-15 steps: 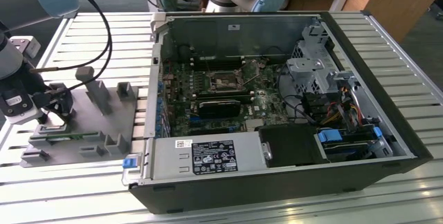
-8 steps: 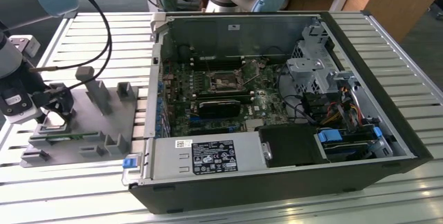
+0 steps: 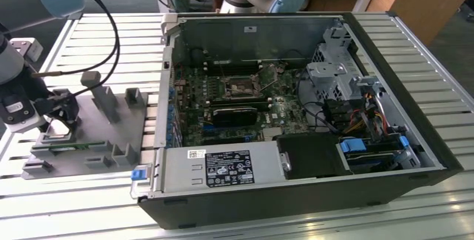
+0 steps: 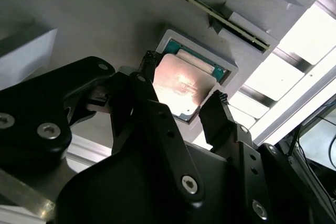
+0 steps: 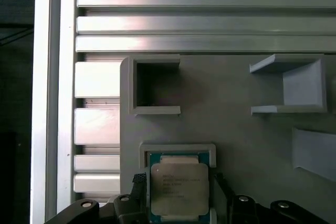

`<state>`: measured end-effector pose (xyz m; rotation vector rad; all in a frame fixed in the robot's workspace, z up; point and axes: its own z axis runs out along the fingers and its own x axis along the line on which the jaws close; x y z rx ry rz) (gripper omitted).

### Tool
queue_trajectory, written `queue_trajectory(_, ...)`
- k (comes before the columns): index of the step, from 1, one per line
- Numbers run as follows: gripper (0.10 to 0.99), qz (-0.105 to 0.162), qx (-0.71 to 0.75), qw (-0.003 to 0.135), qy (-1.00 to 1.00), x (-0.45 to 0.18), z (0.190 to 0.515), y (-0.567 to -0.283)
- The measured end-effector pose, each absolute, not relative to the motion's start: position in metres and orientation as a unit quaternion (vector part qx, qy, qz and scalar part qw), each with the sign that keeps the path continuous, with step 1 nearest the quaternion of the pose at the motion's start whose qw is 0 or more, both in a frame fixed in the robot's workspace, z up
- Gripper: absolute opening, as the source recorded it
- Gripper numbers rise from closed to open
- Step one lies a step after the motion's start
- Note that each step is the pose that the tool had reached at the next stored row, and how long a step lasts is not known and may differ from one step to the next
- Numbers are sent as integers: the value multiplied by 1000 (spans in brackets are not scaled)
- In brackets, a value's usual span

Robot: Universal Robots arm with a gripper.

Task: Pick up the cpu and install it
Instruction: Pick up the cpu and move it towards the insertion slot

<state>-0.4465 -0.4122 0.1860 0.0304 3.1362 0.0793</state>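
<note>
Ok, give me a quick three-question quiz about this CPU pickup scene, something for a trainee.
1. True or false: the cpu already sits in the motherboard socket.
2. Fill in: the computer case lies toward the exterior view's ___ of the grey fixture tray.
3. The end effector is nearest to: A the cpu, B the motherboard socket, C the computer case.
Key: 1 false; 2 right; 3 A.
</note>
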Motion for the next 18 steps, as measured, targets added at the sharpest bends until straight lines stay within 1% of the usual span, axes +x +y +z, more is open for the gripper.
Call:
queue_trajectory(5,612,26,7,2,1000,-446,185,-412)
queue_trajectory(7,596,27,6,2,1000,-446,185,-412)
queue_trajectory(8,537,27,6,2,1000,-446,185,-412)
queue_trajectory(13,533,28,6,2,1000,-446,186,-412)
queue_trajectory(18,533,28,6,2,1000,-446,195,-412)
